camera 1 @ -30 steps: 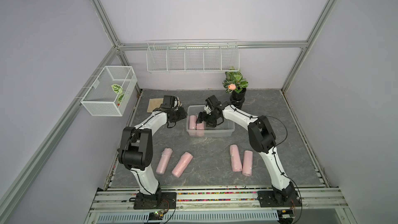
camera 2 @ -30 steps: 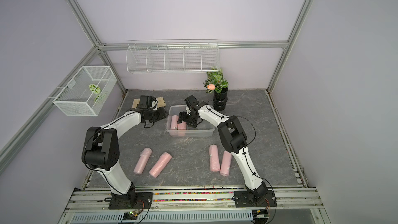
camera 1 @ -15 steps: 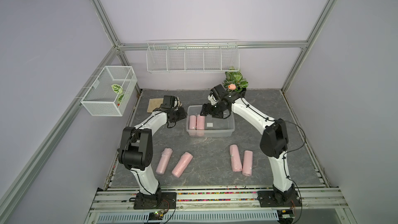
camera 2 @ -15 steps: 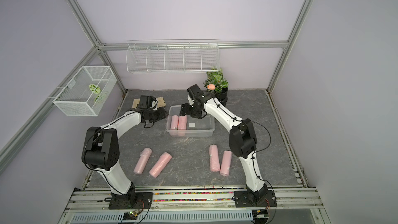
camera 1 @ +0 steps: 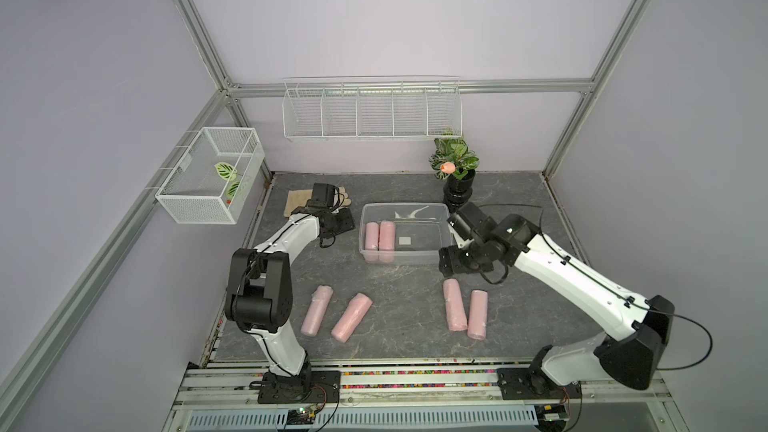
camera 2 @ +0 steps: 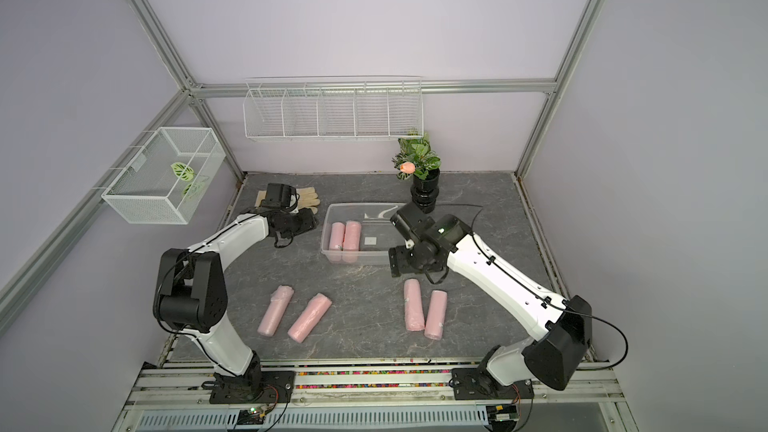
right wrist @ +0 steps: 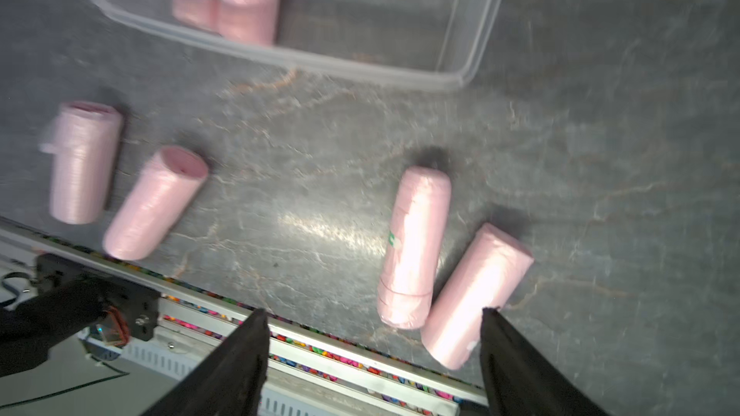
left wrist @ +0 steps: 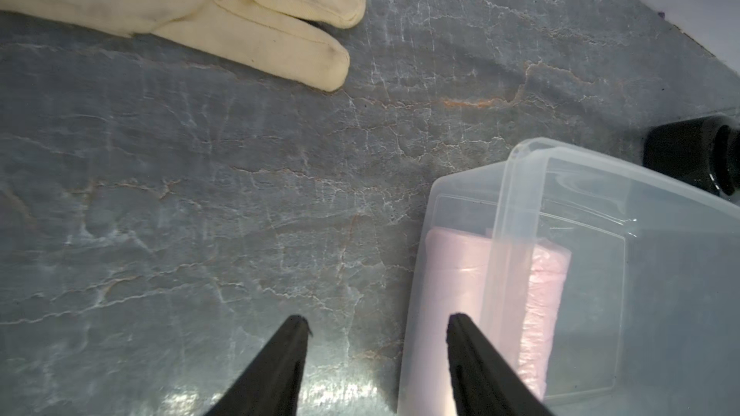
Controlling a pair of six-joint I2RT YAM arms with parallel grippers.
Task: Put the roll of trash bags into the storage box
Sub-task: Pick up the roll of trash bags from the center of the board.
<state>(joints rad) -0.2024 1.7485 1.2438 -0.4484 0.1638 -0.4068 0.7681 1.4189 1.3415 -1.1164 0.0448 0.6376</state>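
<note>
The clear storage box stands mid-table. Two pink rolls of trash bags lie side by side at its left end. Two more rolls lie front right on the table, and another two front left. My right gripper hangs open and empty by the box's front right corner, above the front right rolls. My left gripper is open and empty, low beside the box's left wall.
A cream glove lies behind the left gripper. A black pot with a plant stands behind the box's right end. White wire baskets hang on the back wall and the left wall.
My right gripper has come out of the box, where it was over the two rolls, and swung right and forward to the box's front right corner. The left arm has stayed put.
</note>
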